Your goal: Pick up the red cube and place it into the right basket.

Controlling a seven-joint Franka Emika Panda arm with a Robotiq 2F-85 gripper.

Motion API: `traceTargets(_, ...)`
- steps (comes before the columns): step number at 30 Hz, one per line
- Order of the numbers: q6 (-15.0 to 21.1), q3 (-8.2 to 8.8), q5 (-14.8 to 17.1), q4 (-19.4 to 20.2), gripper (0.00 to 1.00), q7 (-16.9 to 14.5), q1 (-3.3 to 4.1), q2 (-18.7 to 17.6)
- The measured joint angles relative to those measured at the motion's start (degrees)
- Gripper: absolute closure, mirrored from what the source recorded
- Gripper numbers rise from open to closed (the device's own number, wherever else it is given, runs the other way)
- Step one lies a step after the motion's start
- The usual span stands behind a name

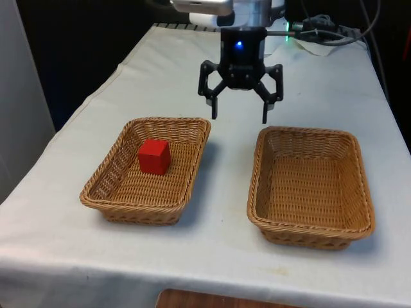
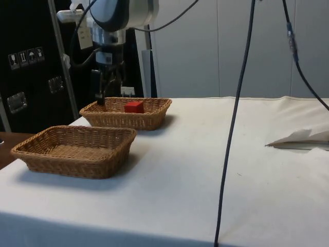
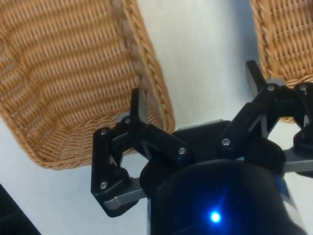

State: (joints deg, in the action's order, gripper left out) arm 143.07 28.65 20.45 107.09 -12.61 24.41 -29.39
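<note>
No readable text on the table; small white handling pictograms on a dark cabinet are too small to make out.

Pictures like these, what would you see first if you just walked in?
The bright red cube jumps out first, sitting inside the wicker basket on the front view's left. Next comes the robot's black hand, hanging open above the gap between the two baskets. The basket on the front view's right holds nothing.
</note>
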Motion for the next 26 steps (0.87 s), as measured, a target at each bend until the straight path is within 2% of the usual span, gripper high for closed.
traceTargets(21,10.3,-5.27,-0.5,7.8,0.00,1.0,0.23,4.0)
traceTargets(26,11.3,-5.84,-0.7,8.4,0.00,1.0,0.23,4.1)
